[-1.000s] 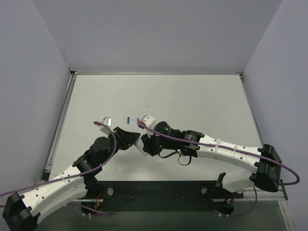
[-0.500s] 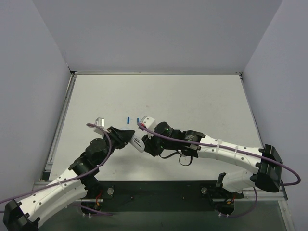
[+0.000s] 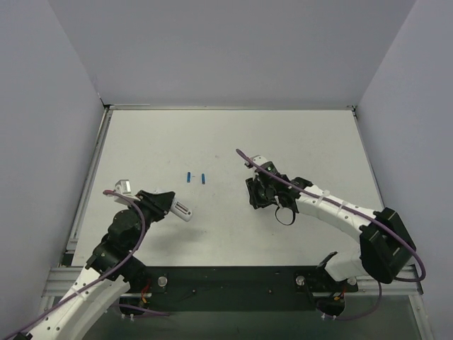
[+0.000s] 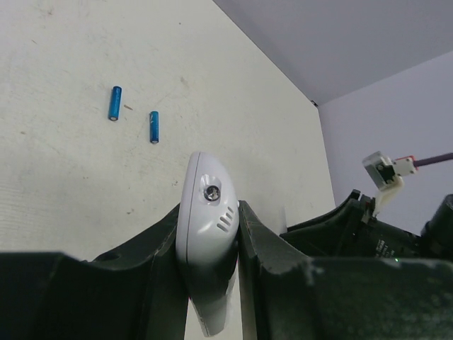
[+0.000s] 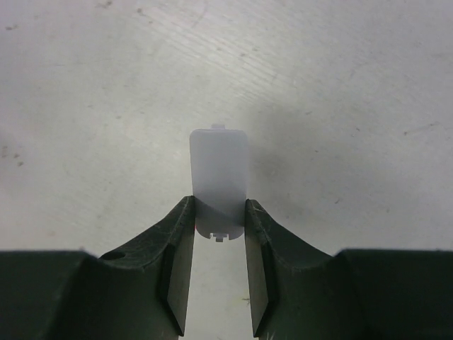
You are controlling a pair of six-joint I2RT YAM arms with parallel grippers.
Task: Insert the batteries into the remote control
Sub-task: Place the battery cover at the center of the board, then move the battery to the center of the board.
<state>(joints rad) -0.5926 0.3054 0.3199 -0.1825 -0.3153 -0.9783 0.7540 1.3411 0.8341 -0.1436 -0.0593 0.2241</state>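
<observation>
Two blue batteries [image 3: 189,176] [image 3: 204,177] lie side by side on the table, left of centre; they also show in the left wrist view [image 4: 115,103] [image 4: 153,127]. My left gripper [image 3: 173,206] is shut on the white remote control [image 3: 182,210], held edge-on between the fingers [image 4: 209,234] near the table's front left. My right gripper [image 3: 256,193], right of centre, is shut on a small flat white battery cover [image 5: 219,177], held low over the table. The batteries lie between the two grippers, farther back.
The grey table [image 3: 283,142] is walled on the left, back and right. The right arm's black wrist [image 4: 368,227] shows at the right of the left wrist view.
The two grippers, together near the table's middle before, have parted. The left drew back to the left with the remote; the right moved right with the white cover.
</observation>
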